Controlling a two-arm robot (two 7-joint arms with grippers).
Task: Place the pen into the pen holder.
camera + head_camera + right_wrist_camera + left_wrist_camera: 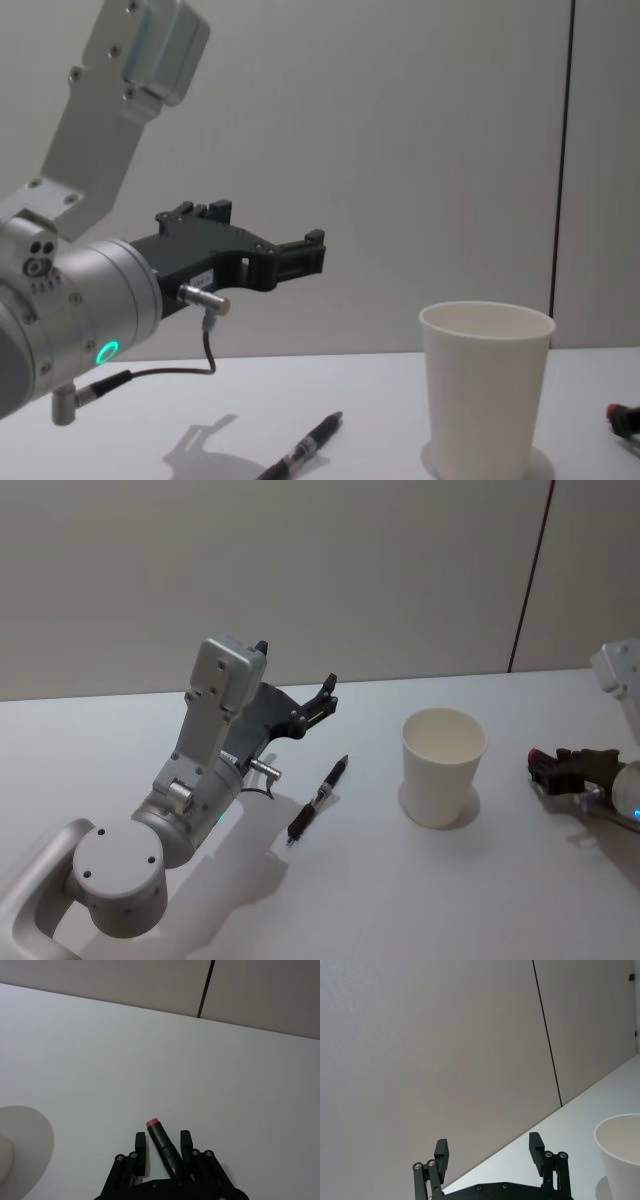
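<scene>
A dark pen [318, 802] lies flat on the white table [380, 880], just left of the pen holder [443, 765], a plain white paper cup standing upright and empty. The pen [305, 452] and the cup [485, 385] also appear from the side in the chest view. My left gripper [296, 672] hangs raised above and behind the pen, open, with nothing between its fingers [442, 1152]. My right gripper [545, 768] rests low at the table's right edge, its fingers close around a dark stick with a red tip [159, 1136].
A pale wall with a dark vertical seam [530, 575] runs behind the table. Bare tabletop lies in front of the pen and cup and between the cup and the right gripper.
</scene>
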